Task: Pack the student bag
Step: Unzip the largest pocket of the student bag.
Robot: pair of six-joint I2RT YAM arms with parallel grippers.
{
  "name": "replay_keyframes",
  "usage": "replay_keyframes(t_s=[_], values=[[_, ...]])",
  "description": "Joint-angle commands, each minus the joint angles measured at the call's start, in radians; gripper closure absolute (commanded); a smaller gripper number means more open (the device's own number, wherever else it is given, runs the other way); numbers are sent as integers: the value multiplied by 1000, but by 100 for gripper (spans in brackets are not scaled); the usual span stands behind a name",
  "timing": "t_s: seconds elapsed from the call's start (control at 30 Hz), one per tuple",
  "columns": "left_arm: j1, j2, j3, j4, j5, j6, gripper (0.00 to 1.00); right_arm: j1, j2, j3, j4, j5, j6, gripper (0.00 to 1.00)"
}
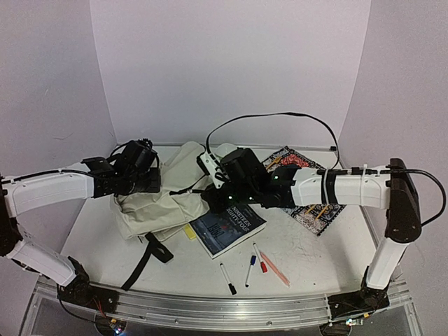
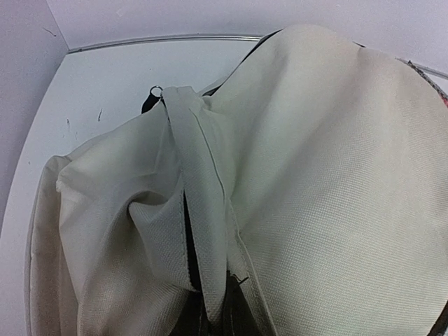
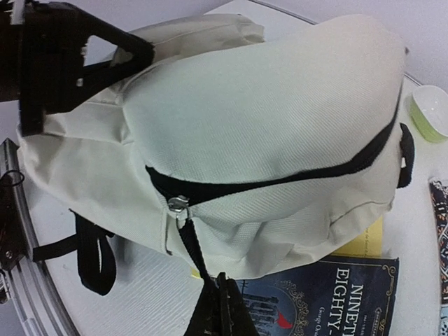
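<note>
The student bag (image 1: 157,203), cream fabric with black zipper lines, lies slumped at the table's left-middle. My left gripper (image 1: 150,183) is at its upper left side and is shut on a cream fold of the bag (image 2: 203,231); its dark fingers barely show at the bottom edge of the left wrist view. My right gripper (image 1: 214,199) is at the bag's right edge, above the book. It is shut on the black zipper pull strap (image 3: 192,245), which runs taut up to the metal slider (image 3: 177,204). The bag (image 3: 266,119) fills the right wrist view.
A blue book (image 1: 227,227) lies just right of the bag, partly under it (image 3: 329,294). A patterned book (image 1: 311,199) lies under my right arm. Markers (image 1: 250,269) and a pink pen (image 1: 274,269) lie near the front. A black strap (image 1: 143,259) trails toward the front edge.
</note>
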Motion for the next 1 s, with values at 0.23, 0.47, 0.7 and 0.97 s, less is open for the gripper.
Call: replay_keyframes(t_s=[0.23,0.47,0.7,0.97], values=[[37,-9,24,110,322,-71,100,-23,128,116,-5,-263,76,100],[37,-30,-3,131,262,-161,100,-17,112,71,-18,-188,128,80],[37,-15,3,151,275,-166,100,-2,61,55,-89,-124,159,59],[37,-29,-3,158,279,-182,100,-1,76,94,-88,-136,217,49]])
